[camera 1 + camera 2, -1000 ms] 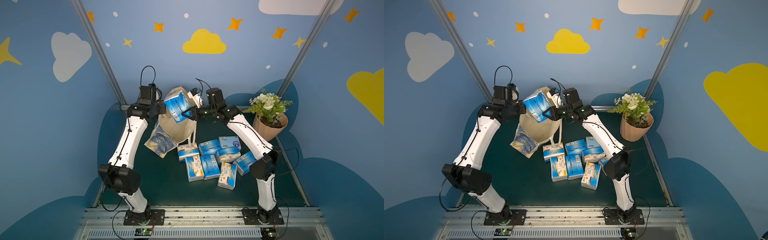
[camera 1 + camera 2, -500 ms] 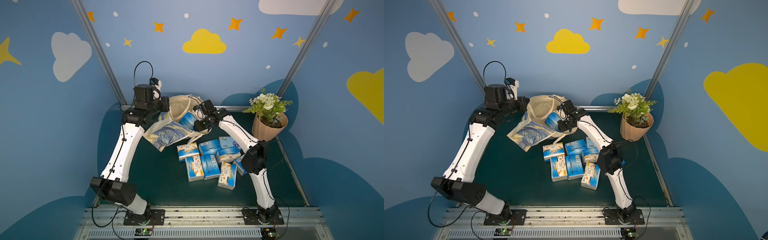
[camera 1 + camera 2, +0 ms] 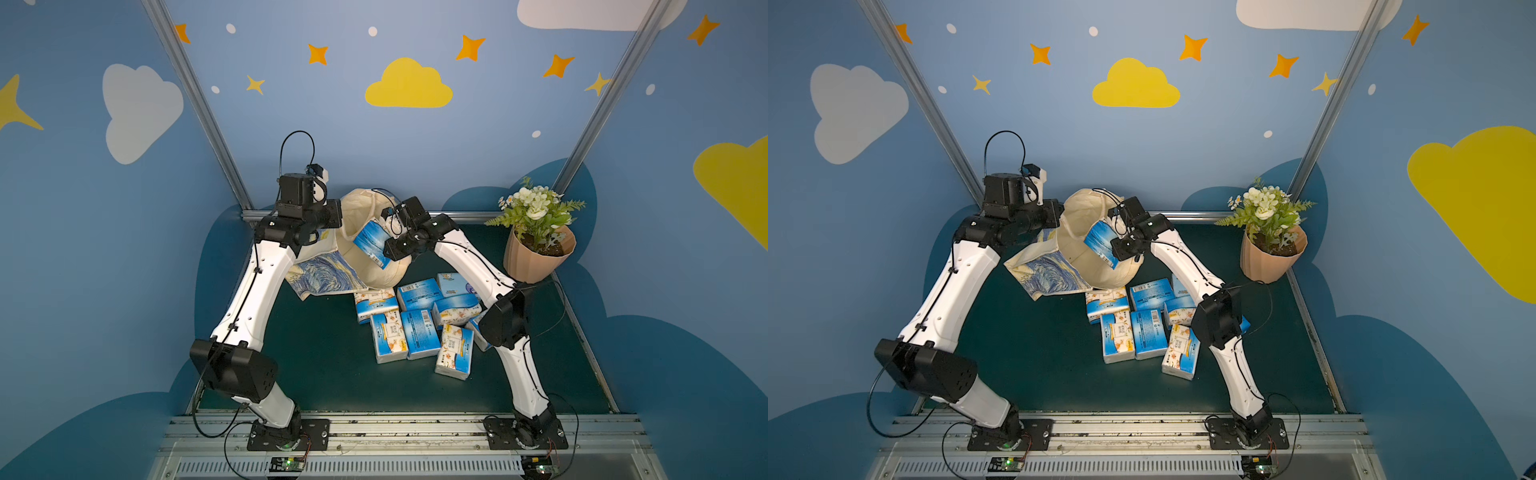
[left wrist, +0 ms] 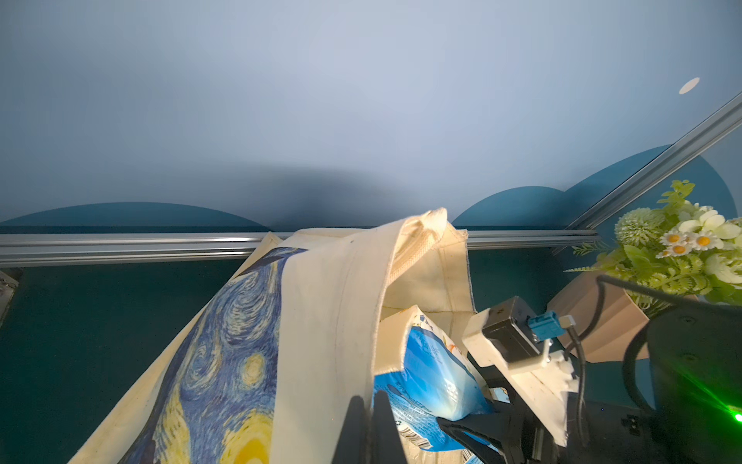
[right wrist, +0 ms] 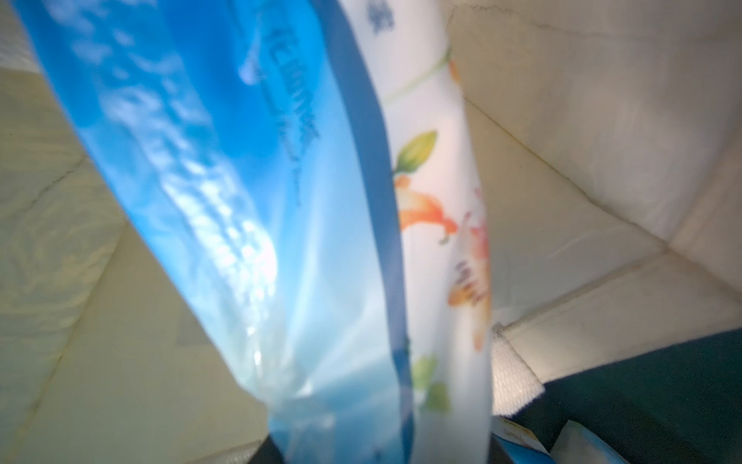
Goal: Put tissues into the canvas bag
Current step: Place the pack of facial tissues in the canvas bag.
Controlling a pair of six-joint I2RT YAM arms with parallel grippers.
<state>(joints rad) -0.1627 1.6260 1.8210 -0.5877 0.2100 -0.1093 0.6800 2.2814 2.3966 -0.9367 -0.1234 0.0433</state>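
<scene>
My left gripper (image 4: 370, 403) is clamped tight on the rim of the canvas bag (image 3: 380, 272), and the bag's mouth stands lifted and open. My right gripper (image 3: 385, 248) is closed on one blue-and-white tissue pack (image 3: 368, 240). The pack sits tilted in the bag's mouth, and my right wrist view shows cream cloth on both sides of it. The other tissue packs (image 3: 417, 328) lie bunched together on the green table (image 3: 324, 374), just in front of the bag.

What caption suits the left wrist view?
Left gripper pinches canvas bag; right gripper holds tissue pack at its mouth.
</scene>
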